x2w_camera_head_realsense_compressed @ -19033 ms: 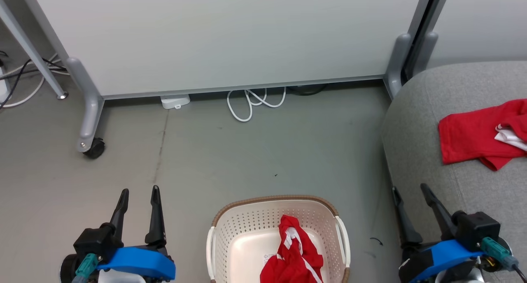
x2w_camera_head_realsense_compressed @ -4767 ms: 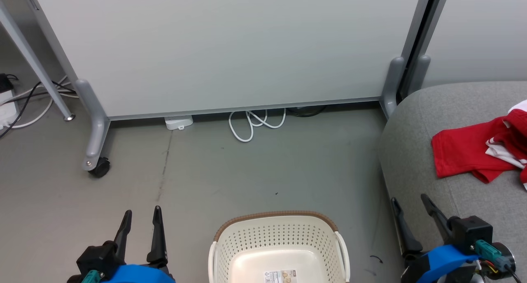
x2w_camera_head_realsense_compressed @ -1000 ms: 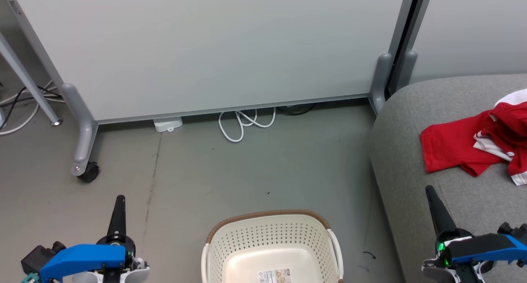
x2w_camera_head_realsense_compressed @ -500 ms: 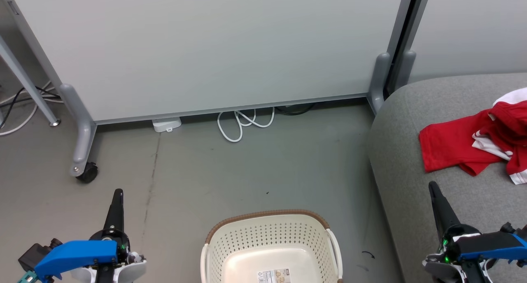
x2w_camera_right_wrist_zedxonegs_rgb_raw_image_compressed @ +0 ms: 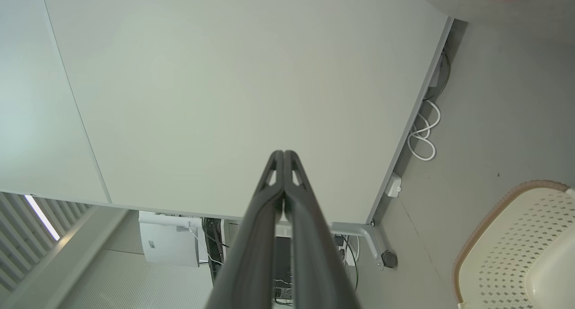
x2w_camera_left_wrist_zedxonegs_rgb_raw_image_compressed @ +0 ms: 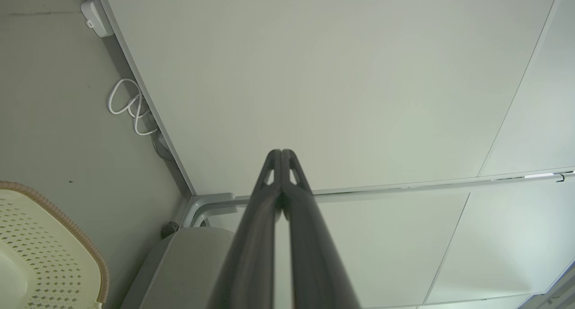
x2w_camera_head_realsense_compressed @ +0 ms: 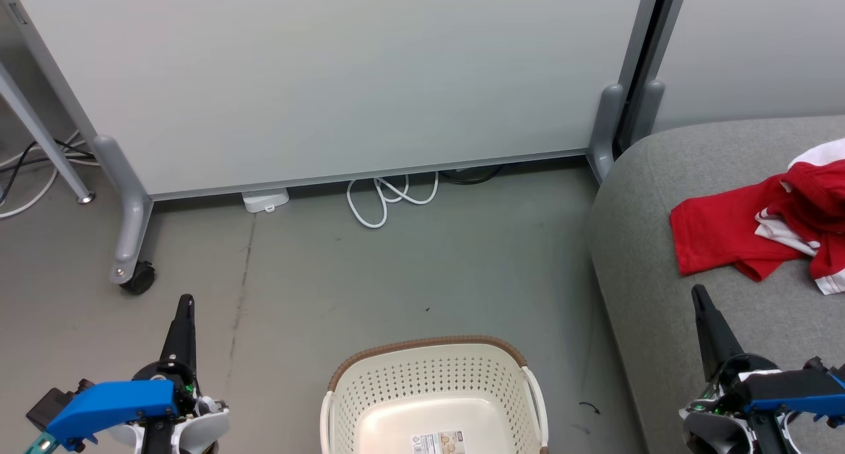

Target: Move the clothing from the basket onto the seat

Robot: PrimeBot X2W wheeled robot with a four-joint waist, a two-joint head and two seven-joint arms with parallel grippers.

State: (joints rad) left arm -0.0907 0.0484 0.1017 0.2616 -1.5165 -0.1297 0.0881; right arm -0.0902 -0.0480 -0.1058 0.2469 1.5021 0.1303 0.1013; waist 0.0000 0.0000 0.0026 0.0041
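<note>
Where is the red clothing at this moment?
In the head view, the clothing lies on the grey seat at the right edge, right of the basket and beyond the right gripper.

The basket (x2w_camera_head_realsense_compressed: pixel 429 344) stands on the floor (x2w_camera_head_realsense_compressed: pixel 396 276), just left of the seat (x2w_camera_head_realsense_compressed: pixel 643 262). The clothing (x2w_camera_head_realsense_compressed: pixel 719 236) lies on the seat.

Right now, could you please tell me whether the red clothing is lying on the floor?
No, the red clothing lies bunched on the grey seat, off the floor.
</note>
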